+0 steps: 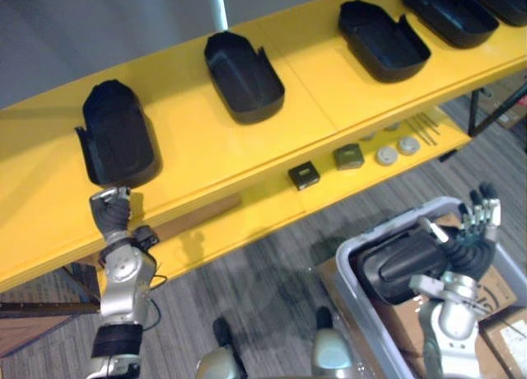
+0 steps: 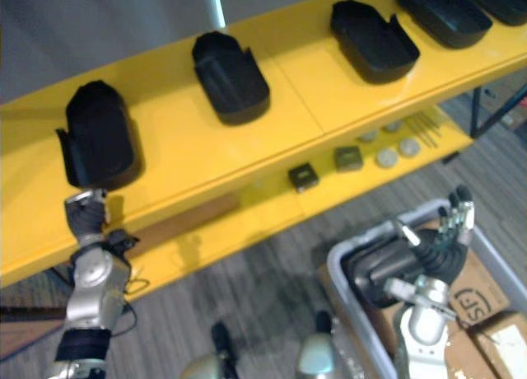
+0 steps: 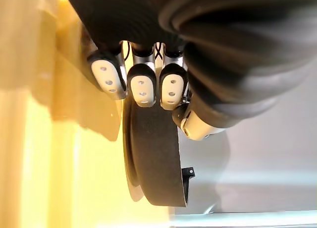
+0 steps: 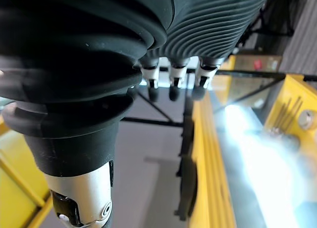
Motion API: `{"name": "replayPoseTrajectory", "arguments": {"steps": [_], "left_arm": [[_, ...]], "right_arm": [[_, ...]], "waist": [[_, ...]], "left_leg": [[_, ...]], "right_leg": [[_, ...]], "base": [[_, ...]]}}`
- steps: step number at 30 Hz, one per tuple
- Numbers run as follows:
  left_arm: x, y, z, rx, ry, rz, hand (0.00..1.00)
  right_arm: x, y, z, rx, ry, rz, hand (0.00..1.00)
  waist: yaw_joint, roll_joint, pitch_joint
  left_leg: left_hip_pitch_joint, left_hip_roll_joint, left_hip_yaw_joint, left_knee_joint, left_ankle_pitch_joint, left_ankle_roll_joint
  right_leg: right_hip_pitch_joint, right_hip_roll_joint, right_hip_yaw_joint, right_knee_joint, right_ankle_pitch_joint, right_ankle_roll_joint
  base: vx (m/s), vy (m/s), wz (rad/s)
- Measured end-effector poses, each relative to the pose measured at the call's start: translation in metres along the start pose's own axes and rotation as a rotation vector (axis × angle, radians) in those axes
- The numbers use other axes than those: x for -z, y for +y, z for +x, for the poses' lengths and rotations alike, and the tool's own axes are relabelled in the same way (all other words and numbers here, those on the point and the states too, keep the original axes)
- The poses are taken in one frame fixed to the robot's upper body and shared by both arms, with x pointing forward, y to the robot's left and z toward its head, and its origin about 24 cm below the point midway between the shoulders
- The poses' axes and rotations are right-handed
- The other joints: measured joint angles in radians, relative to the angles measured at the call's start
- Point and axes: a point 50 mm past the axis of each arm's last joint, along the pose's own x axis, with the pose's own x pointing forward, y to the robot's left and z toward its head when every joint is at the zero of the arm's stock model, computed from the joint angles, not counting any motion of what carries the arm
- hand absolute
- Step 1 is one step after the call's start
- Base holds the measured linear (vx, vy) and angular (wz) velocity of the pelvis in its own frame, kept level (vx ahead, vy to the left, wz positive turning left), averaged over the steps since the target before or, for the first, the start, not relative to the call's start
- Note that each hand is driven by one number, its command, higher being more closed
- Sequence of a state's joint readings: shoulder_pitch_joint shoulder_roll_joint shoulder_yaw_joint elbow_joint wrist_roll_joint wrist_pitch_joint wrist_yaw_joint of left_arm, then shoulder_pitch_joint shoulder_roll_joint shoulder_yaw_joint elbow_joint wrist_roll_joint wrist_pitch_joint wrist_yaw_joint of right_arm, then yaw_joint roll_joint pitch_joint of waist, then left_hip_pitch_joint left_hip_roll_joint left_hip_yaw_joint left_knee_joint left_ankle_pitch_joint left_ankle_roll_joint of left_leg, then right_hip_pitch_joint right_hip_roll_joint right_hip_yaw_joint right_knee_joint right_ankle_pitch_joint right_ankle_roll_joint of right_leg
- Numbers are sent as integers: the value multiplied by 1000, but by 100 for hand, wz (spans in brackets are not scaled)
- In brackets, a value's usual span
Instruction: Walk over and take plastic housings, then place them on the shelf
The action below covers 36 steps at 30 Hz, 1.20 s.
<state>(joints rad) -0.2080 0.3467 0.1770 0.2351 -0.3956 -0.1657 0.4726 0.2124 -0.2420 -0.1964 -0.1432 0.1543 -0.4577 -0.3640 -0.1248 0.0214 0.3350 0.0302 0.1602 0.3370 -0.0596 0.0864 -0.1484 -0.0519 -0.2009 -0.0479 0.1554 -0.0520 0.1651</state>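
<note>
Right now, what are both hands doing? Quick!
Left hand: closed on the black housing on the yellow shelf.
Right hand: open, holding nothing.

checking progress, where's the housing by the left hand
The housing sits at the left end of the yellow shelf in the left eye view, beside another housing to its right, the left hand gripping its near edge.

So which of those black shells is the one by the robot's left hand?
Find the long yellow shelf with a row of black plastic housings on top. Go to the row's left end: that housing is the one. It alone has the robot's left hand at its near edge; the others sit untouched further right.
</note>
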Motion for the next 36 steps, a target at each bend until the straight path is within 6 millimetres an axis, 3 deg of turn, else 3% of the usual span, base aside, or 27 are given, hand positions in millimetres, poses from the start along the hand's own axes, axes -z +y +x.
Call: {"name": "replayPoseTrajectory", "arguments": {"steps": [7, 23, 28, 29, 32, 36], "left_arm": [[-4, 2, 11, -46, -5, -38, 100], [-14, 7, 42, -116, -16, -65, 100], [-15, 10, 42, -120, -21, -60, 100], [-15, 10, 42, -119, -22, -60, 0], [-16, 12, 35, -100, -37, -64, 0], [-13, 9, -1, -46, -52, -138, 0]], "right_arm": [[-6, -4, 10, -29, -34, -4, 0], [-15, -2, 25, -60, -94, 5, 0], [-16, -4, 27, -62, -102, 6, 0], [-16, -4, 27, -64, -100, 5, 0], [-17, -5, 23, -78, -97, 4, 0], [-14, -1, 11, -78, -69, 34, 0]], "waist": [[-8, 18, 31], [-30, 12, 53], [-32, 12, 54], [-32, 12, 54], [-32, 12, 54], [-27, 14, 52]], "left_leg": [[-11, -1, 5, 3, 1, 1], [-31, -7, 28, 33, -4, 5], [-31, -7, 27, 34, -6, 5], [-31, -7, 26, 34, -6, 5], [-30, -7, 16, 33, -6, 5], [-8, -5, -21, 28, -6, 5]], "right_leg": [[-26, 0, 13, 20, -4, 1], [-91, -10, 50, 99, -37, 7], [-89, -10, 50, 98, -37, 7], [-88, -10, 48, 97, -36, 7], [-76, -11, 38, 90, -35, 9], [-9, -13, -7, 55, -34, 11]], "base": [[-5, -1, -3], [-11, -4, -4], [0, 0, 0], [-4, -3, 3], [2, -4, 10], [24, 0, 23]]}}
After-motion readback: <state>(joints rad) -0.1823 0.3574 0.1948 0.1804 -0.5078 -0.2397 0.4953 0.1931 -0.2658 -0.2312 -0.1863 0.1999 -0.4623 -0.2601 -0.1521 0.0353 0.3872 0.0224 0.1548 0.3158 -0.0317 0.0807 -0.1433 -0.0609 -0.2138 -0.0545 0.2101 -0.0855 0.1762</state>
